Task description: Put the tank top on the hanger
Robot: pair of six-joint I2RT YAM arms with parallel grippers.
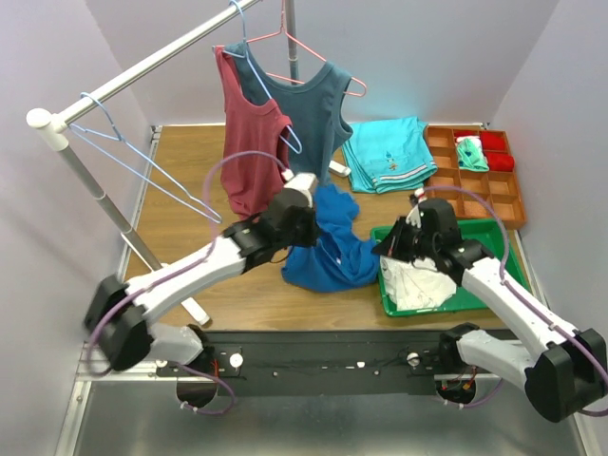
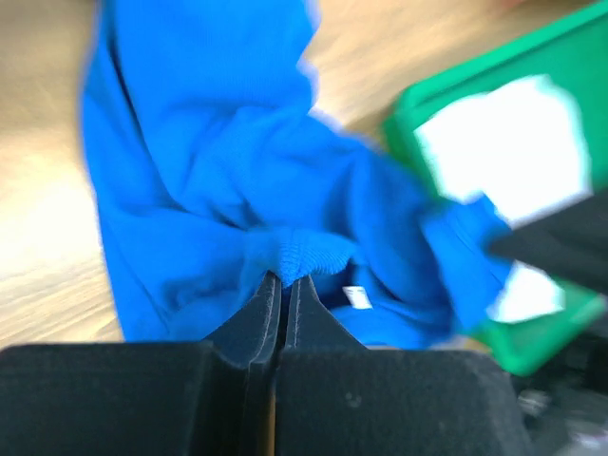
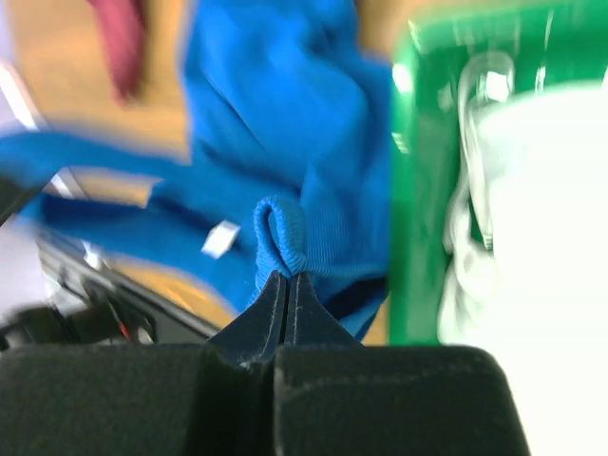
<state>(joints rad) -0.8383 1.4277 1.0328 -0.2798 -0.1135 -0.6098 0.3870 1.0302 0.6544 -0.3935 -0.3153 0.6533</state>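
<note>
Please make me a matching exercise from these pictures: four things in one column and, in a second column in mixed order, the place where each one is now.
Column 1
1. royal-blue tank top
2. maroon tank top
3. light-blue hanger
4. white cloth

Column 2
a. lying in the green tray
b. hanging bare at the left end of the rail
c. pinched by the left tool and the right tool
d. hanging from the rail beside the teal-grey top

Pairs: 1-c, 2-d, 3-b, 4-a
</note>
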